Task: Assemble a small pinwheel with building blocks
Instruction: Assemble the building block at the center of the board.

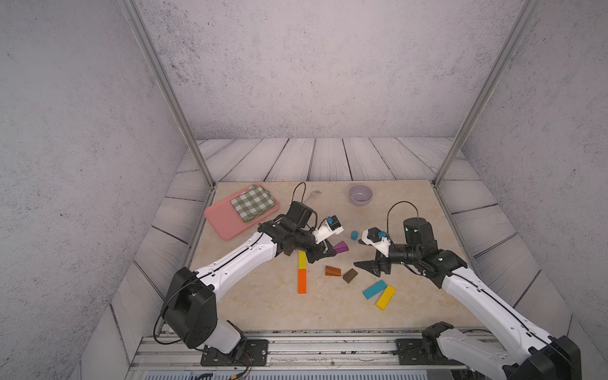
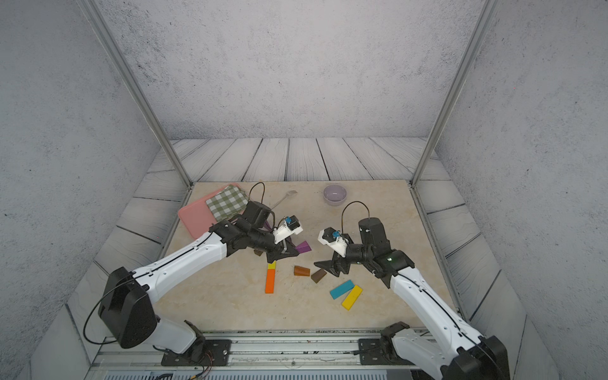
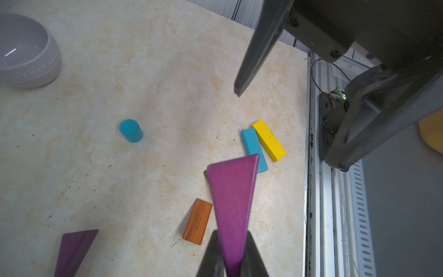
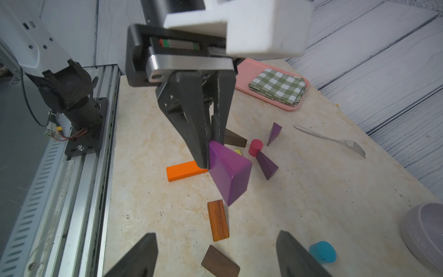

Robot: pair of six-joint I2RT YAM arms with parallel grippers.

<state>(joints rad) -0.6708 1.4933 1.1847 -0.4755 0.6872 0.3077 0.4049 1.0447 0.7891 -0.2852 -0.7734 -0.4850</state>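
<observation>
My left gripper [image 1: 329, 251] is shut on the thin end of a purple wedge [image 1: 341, 246], which hangs well above the table [image 1: 263, 306]; the left wrist view shows that wedge [image 3: 232, 203] pinched between the jaws. To its right my right gripper [image 1: 361, 253] stands open and empty, and in the right wrist view its fingertips [image 4: 148, 239] flank two brown wedges [image 4: 217, 220] on the table. A yellow bar [image 1: 302, 261] and an orange bar [image 1: 302, 281] lie end to end. A blue bar [image 1: 375, 289] and a second yellow bar [image 1: 385, 297] lie side by side. Between the grippers stands a blue cylinder [image 1: 354, 235].
A pink cylinder [image 4: 255, 147], two more purple wedges [image 4: 267, 165] and a dark brown wedge [image 4: 233, 139] sit under the left arm. At the back are a lilac bowl [image 1: 360, 194], a fork [image 1: 311, 196] and a pink tray [image 1: 223, 220] with a checked cloth [image 1: 253, 202].
</observation>
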